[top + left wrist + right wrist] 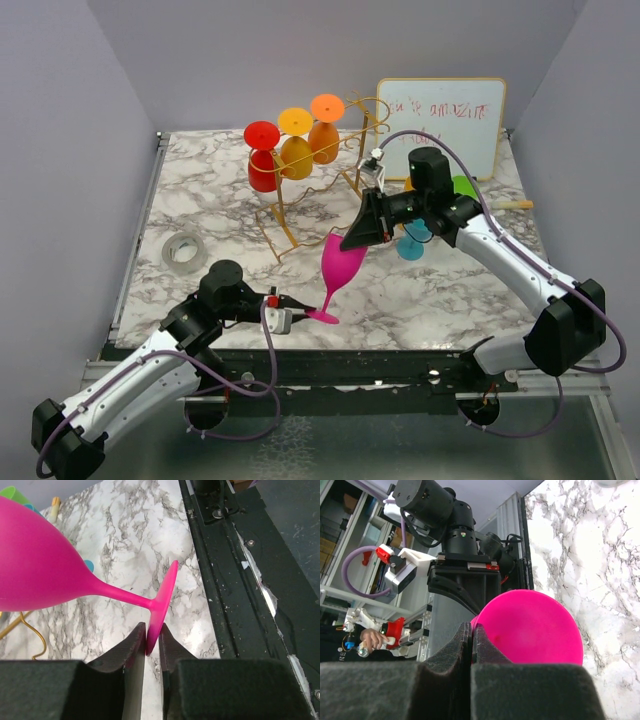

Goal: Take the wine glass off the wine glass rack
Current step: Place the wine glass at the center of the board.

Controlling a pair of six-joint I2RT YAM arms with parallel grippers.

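Note:
A pink wine glass hangs tilted over the marble table, off the gold wire wine glass rack behind it. My left gripper is slightly open around the edge of the glass's round foot, and the foot's rim sits loosely between both fingertips of the left gripper. My right gripper is shut on the rim of the pink bowl, with the thin wall caught between the tips of the right gripper. The stem runs free between the two grippers.
A red glass, a yellow glass and an orange glass hang upside down on the rack. A whiteboard stands at the back right, near a green cup and a blue glass. A tape roll lies at the left.

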